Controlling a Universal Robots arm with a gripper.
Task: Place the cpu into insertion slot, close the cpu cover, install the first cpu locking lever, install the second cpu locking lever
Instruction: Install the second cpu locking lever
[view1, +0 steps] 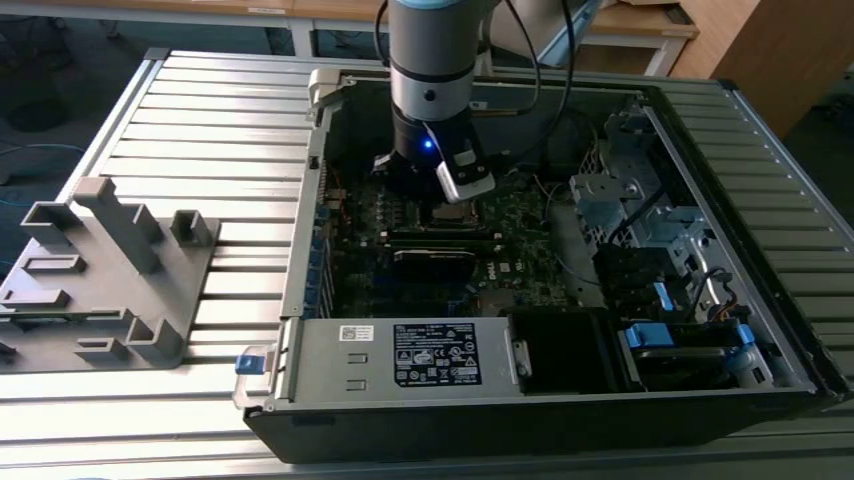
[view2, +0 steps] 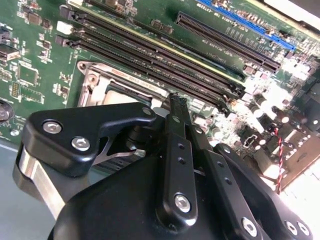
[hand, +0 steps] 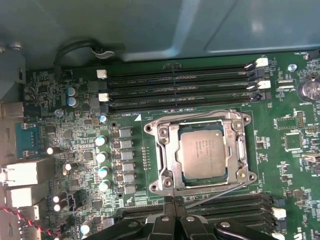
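The cpu (hand: 202, 150), a dull silver square, lies flat in the socket on the green motherboard. The cpu cover (hand: 167, 150), a silvery metal frame, lies down around it with the chip showing through its window. A thin wire lever (hand: 215, 194) runs at a slant along the socket edge nearest my fingers. Another lever (hand: 242, 150) lies along the adjoining side. My gripper (hand: 175, 210) is shut, its black fingertips (view2: 176, 102) pressed together just beside the socket (view2: 115, 87), with nothing seen between them. In the exterior view the gripper (view1: 447, 205) hangs low over the socket inside the computer case.
Black memory slots (hand: 180, 87) run along one side of the socket and more slots (hand: 225, 205) along the other. Capacitors (hand: 102, 157) stand close by. The case walls (view1: 320, 200), a drive cage (view1: 627, 190) and a power supply (view1: 400, 355) ring the board. A grey fixture (view1: 114, 270) stands outside.
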